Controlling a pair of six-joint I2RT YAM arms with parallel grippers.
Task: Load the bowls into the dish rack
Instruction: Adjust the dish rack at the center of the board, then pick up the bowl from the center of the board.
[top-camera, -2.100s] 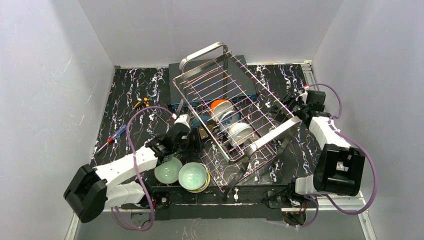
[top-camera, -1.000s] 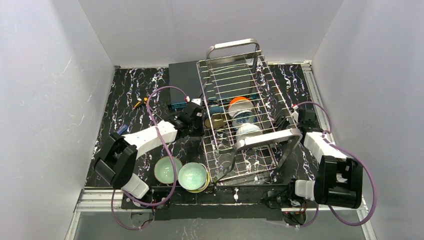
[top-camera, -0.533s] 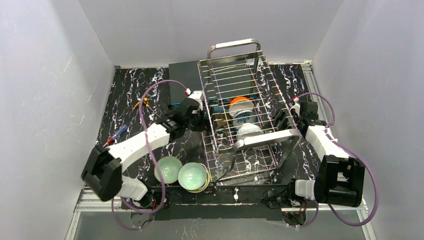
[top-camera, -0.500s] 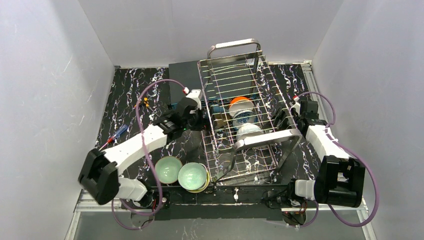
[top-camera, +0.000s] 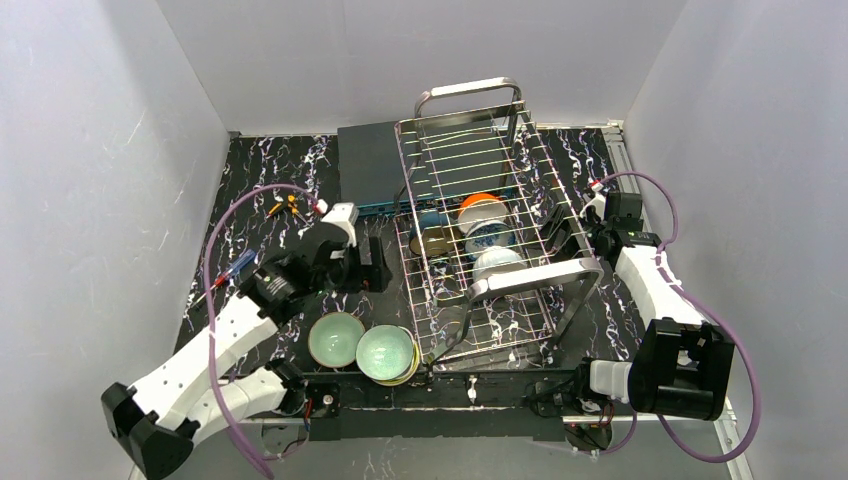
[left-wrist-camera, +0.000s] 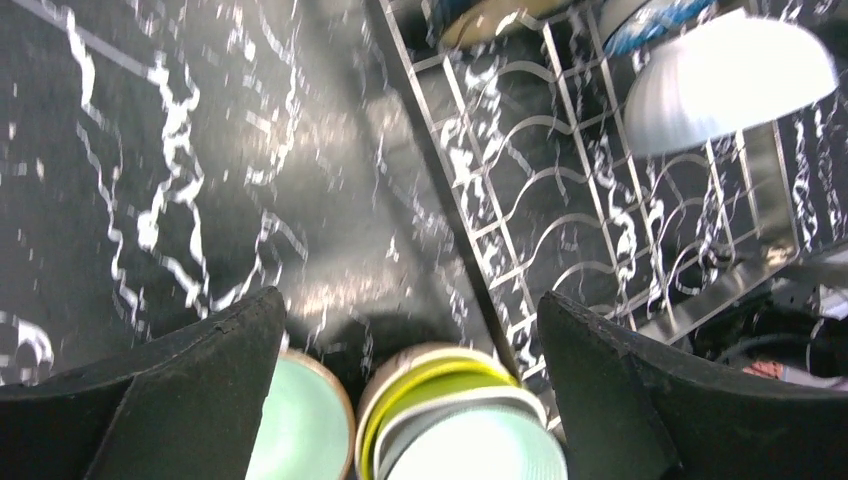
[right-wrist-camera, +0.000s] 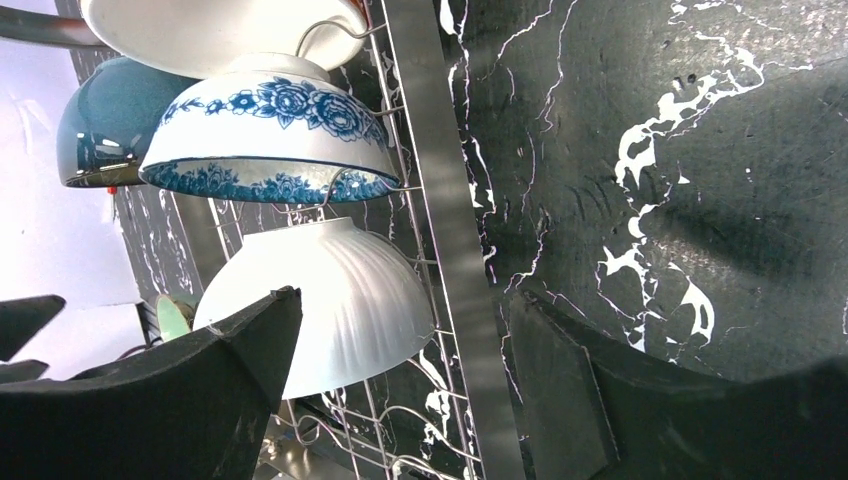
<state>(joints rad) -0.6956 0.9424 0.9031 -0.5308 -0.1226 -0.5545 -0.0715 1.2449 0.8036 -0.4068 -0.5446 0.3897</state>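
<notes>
Bowls (top-camera: 487, 236) are split between two spots. Inside the dish rack (top-camera: 530, 278), right of centre on the counter (top-camera: 260, 190), I see three on edge in a row: an orange-backed bowl (top-camera: 480, 205) farthest, a blue-patterned bowl (right-wrist-camera: 270, 140) in the middle and a white bowl (right-wrist-camera: 320, 300) nearest. A darker bowl (top-camera: 436, 242) sits just left of them. Outside, by the rack's near left corner, sit a pale green bowl (top-camera: 335, 338) and a stack (top-camera: 386, 352) of pale green on lime-yellow. My left tool (left-wrist-camera: 410, 340) hangs above those two, fingers spread wide, holding nothing. My right tool (right-wrist-camera: 400, 370) has its fingers apart either side of the rack's right rail, not clamped on it. A dark-teal box (top-camera: 365, 160) lies at the far side.
</notes>
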